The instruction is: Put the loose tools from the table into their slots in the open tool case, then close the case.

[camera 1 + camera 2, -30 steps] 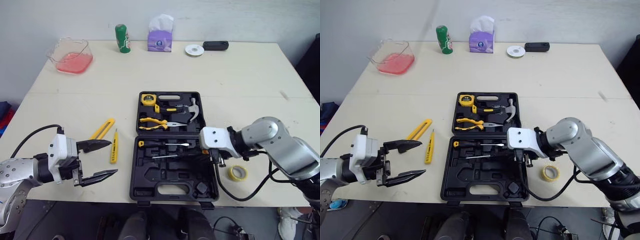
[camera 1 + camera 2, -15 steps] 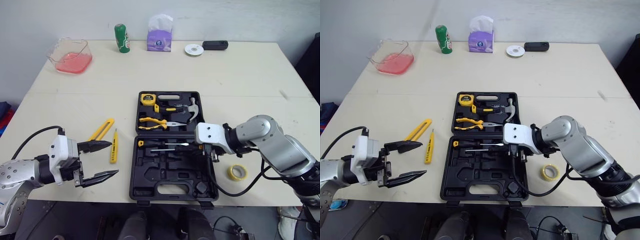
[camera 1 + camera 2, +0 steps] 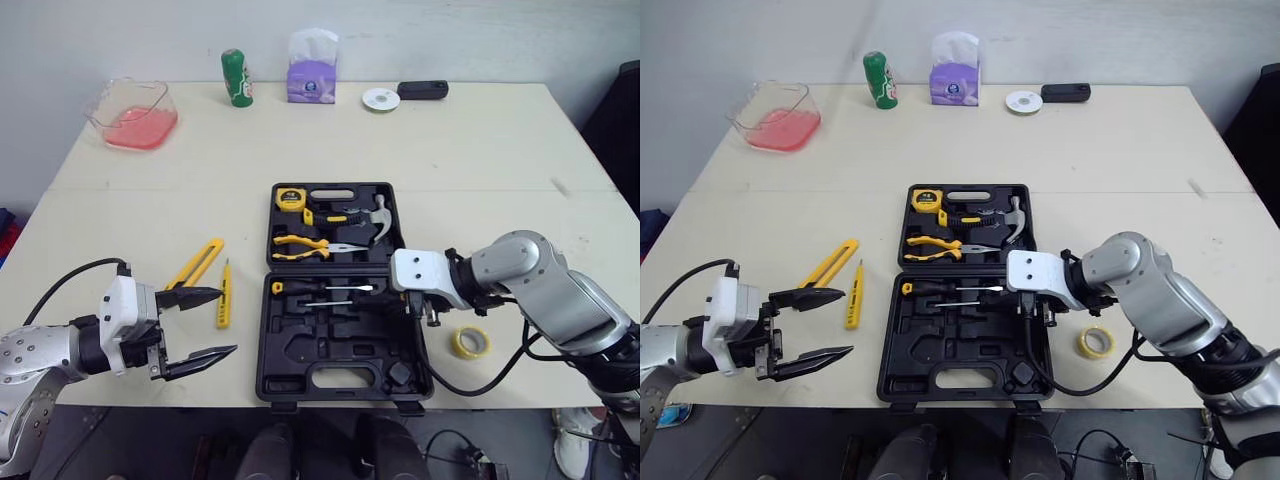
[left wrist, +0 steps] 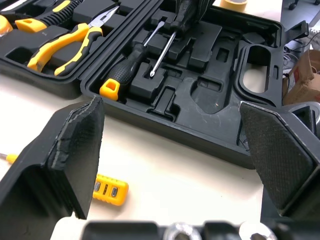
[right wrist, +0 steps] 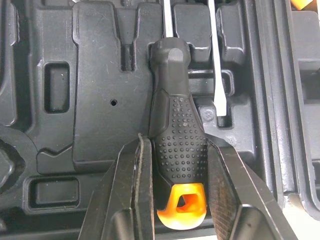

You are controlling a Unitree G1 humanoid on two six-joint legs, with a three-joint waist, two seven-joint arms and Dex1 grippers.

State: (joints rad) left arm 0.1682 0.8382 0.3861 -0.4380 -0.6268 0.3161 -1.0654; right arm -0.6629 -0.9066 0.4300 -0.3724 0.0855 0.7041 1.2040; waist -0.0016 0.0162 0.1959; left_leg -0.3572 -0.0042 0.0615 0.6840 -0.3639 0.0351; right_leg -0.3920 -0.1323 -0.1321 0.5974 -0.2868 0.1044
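Observation:
The black tool case (image 3: 300, 372) lies open at the table's front centre. Its far half holds a tape measure (image 3: 291, 198), yellow pliers (image 3: 300, 245) and a hammer (image 3: 378, 219). One screwdriver (image 3: 318, 287) lies in the near half. My right gripper (image 5: 179, 145) is shut on a second screwdriver (image 5: 177, 125) with a black handle and orange end, held low over a slot at the case's right side. My left gripper (image 3: 228, 321) hangs open left of the case. Ahead of it lie a yellow tester (image 3: 224, 293) and a yellow knife (image 3: 204, 262). A yellow tape roll (image 3: 468, 342) sits right of the case.
Along the far edge stand a pink container (image 3: 132, 112), a green can (image 3: 235, 77), a tissue box (image 3: 312, 66), a white disc (image 3: 380, 99) and a black object (image 3: 422, 90). Bare tabletop (image 3: 500, 190) stretches beyond the case.
My right gripper has slid a little left over the case with the screwdriver in it. The camera has shifted slightly. My left gripper stays open in place.

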